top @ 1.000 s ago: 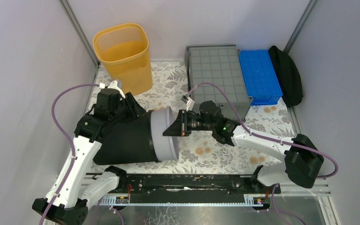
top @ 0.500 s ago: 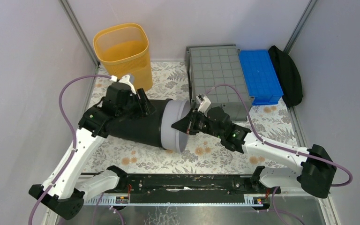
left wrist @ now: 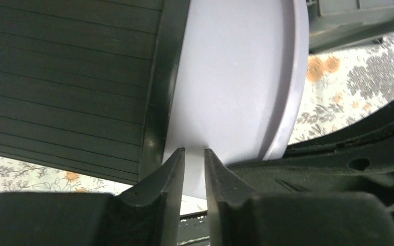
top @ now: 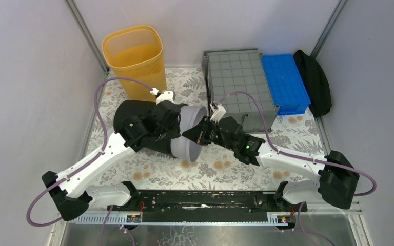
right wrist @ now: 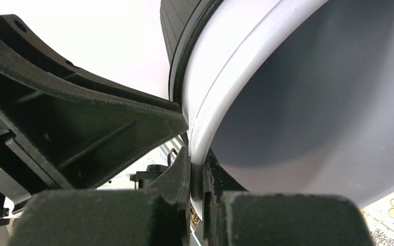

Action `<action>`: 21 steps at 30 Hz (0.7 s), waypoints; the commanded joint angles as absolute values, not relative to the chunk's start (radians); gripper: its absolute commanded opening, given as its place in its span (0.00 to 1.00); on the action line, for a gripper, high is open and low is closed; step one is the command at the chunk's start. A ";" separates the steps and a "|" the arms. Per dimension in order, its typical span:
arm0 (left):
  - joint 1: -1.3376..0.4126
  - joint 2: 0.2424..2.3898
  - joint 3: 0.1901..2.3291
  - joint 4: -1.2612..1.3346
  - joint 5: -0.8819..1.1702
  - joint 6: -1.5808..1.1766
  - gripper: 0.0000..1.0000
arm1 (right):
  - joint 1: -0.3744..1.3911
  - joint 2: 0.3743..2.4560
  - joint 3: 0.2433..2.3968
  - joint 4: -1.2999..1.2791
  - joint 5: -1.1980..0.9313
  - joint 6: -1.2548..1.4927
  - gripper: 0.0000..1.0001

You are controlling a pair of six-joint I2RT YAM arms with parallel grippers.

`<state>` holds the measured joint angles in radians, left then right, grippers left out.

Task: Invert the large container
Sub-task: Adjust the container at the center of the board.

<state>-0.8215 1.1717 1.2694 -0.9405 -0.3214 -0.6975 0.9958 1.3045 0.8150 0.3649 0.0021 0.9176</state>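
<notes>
A dark-grey rectangular crate lies at the back middle with its square-gridded underside up; neither gripper touches it. Both grippers are at the large container, a round bucket (top: 133,110) with a black ribbed body and a light-grey rim band (left wrist: 225,77), lying tilted on its side, mouth to the right. My right gripper (right wrist: 196,154) (top: 196,134) is shut on the bucket's rim, one finger inside and one outside. My left gripper (left wrist: 194,151) (top: 177,125) rests against the grey band, jaws a narrow gap apart with nothing between them.
A yellow waste bin (top: 136,61) stands at the back left, close behind the bucket. A blue ribbed tray (top: 284,82) lies right of the crate, with a black bag (top: 315,82) beyond it. Floral cloth (top: 225,169) covers the table.
The bucket has swung toward the back and middle, its mouth now angled right. My left arm moved right along it and its jaws narrowed. The right gripper kept its hold on the rim.
</notes>
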 commanded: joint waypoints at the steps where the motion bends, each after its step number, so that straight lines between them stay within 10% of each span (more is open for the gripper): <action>1: -0.843 1.177 1.259 -0.985 -0.508 -0.713 0.25 | 1.005 1.281 0.871 0.454 0.001 0.939 0.00; 10: -0.856 1.173 1.276 -1.014 -0.609 -0.686 0.46 | 1.006 1.267 0.867 0.453 -0.033 0.965 0.00; 21: -0.887 1.189 1.279 -1.062 -0.696 -0.708 0.48 | 1.007 1.256 0.859 0.458 -0.046 0.971 0.00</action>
